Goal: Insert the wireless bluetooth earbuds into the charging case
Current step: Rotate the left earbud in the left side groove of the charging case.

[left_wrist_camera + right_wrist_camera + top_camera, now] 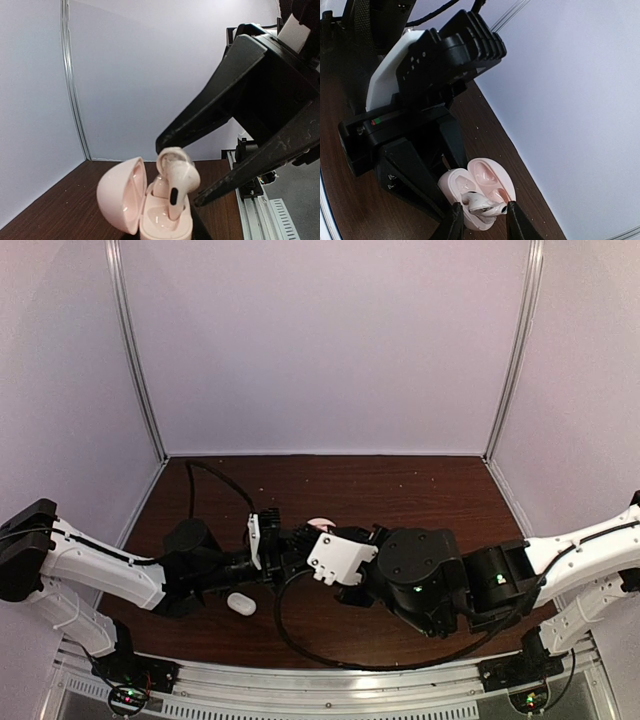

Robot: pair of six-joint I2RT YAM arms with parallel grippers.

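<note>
The pale pink charging case (160,220) is held up above the table with its lid (120,197) swung open to the back. My left gripper (312,536) is shut on its base, and its black fingers (417,175) flank the case (470,180) in the right wrist view. One whitish earbud (177,177) stands with its stem down in a slot of the case. My right gripper (485,221) is part open around that earbud (482,204), with one finger at the head and one at the stem tip. In the top view only a bit of the case (320,524) shows between the two grippers.
A white oval case (240,604) lies on the brown table (420,490), just in front of the left arm. White booth walls with metal corner posts (140,360) close in the back and sides. The rail with the arm bases (330,690) runs along the near edge.
</note>
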